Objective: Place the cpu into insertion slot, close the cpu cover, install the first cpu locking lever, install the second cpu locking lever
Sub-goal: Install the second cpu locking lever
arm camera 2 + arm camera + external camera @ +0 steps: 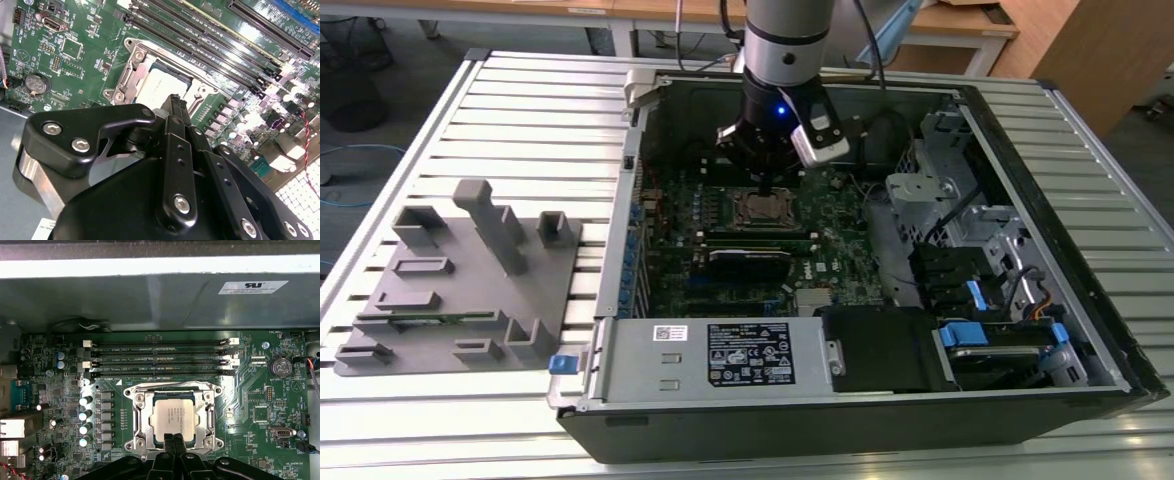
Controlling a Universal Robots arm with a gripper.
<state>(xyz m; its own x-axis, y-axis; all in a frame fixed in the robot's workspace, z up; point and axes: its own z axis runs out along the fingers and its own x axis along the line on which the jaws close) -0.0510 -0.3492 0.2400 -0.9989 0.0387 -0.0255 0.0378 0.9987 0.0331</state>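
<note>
Pincer [174, 440] looks pinched fully together with nothing in it, tips hovering right at the edge of the cpu [172, 416]. That chip sits flat in the insertion slot [201, 403] on the green motherboard [260, 390], and the cpu cover [142, 412] lies down around it. In the exterior view the arm [781, 60] reaches into the open computer case [1067, 300] on the slatted counter [520, 110].

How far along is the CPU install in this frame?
Done: the cpu sits in the insertion slot, and the cpu cover lies down around it. In hand: nothing visibly held; the gripper hovers at the socket's edge, fingers together. Left: whether either locking lever is latched cannot be told.
</note>
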